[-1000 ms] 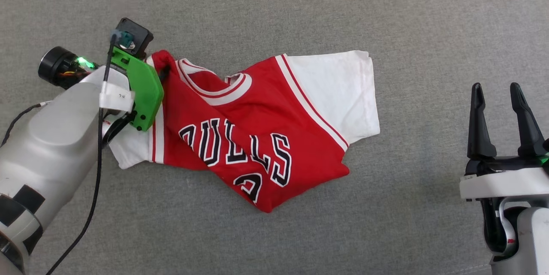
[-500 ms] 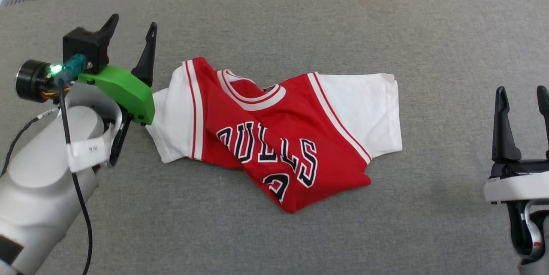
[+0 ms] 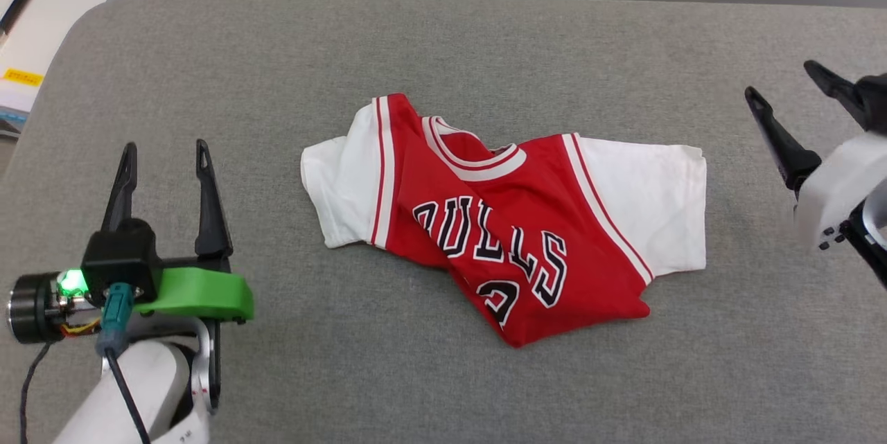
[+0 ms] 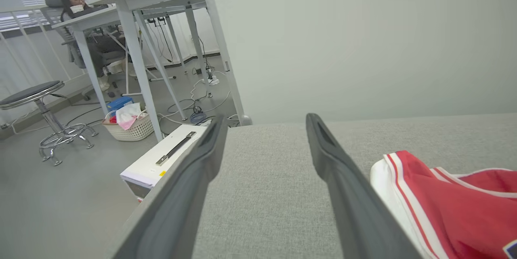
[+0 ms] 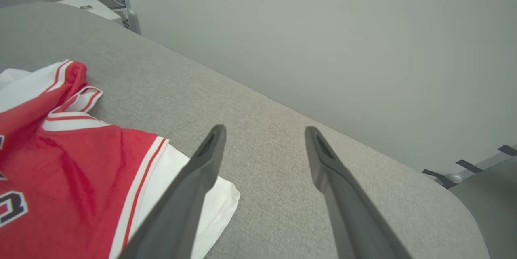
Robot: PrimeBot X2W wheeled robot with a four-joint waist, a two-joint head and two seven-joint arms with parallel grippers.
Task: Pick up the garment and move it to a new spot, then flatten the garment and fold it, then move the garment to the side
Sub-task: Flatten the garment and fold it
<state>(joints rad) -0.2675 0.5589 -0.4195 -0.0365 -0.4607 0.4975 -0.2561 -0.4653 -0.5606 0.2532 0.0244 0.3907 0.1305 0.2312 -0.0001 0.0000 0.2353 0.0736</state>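
Head view: the shirt (image 3: 513,236) lies near the middle of the grey padded table (image 3: 443,49), front up, with the black lettering showing. It isn't flat. The lower body is twisted into a point toward me and the collar is rumpled, though the sleeve on my right is spread out smooth. My left gripper (image 3: 165,148) sits at the lower left, fingers spread wide with nothing between them, well apart from the near sleeve. My right gripper (image 3: 780,80) is at the right edge, tilted inward, also spread and empty, clear of the other sleeve. I judge the shirt has been set down in its spot and flattening is next. With one gripper on each side, I'm placed to take both sides and pull the cloth straight.

Left wrist view: only bare grey fabric lies between my two dark fingers. The white sleeve with its red stripe is just beside my right-hand finger, not touching it as far as I can tell. Past the table edge are a white box (image 4: 161,162) on the floor, a basket (image 4: 129,123), a stool (image 4: 32,93) and a person (image 4: 76,4) seated at a desk.

Right wrist view: my fingers are parted over bare table. The corner of the white sleeve reaches behind one finger, and the bunched collar lies farther off, so the sleeve edge is my nearest hold.
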